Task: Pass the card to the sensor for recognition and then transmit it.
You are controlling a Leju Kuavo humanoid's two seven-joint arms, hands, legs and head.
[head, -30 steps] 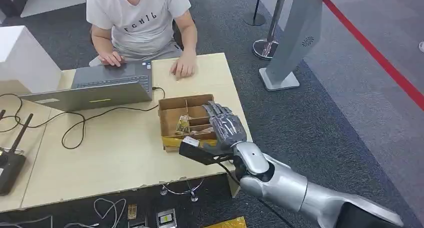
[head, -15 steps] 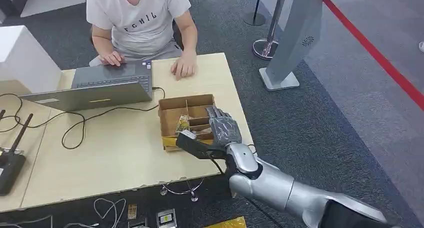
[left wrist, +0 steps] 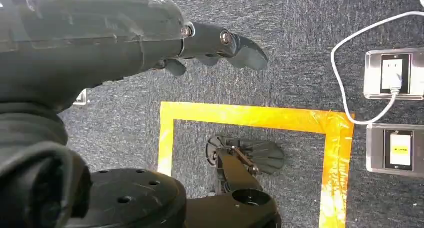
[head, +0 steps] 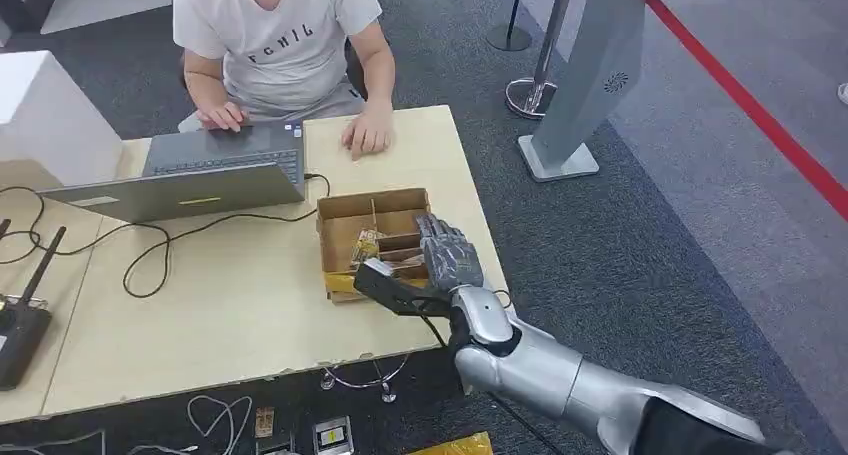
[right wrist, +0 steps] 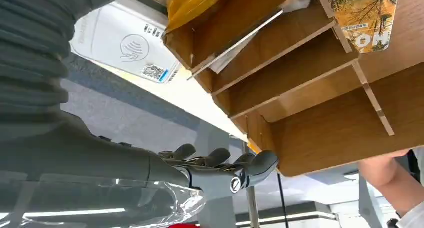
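Right hand [head: 448,260] has drawn back a bit beside the divided box [head: 374,237], fingers apart, prob. empty. Card [right wrist: 364,15] sits in a compartment. Left hand [left wrist: 150,35] hangs, fingers loosely apart.

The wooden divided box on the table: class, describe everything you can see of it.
The wooden divided box is an open-topped tray of thin light-brown board, split by slim partitions into several slots. It sits flat near the table's right edge. A card printed with autumn trees stands in one slot, and yellow material lies at one end. The right hand hovers at its right side.

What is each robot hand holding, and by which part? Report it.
Nothing. The right robot hand reaches open-fingered beside the brown compartmented box; the left robot hand hangs empty.
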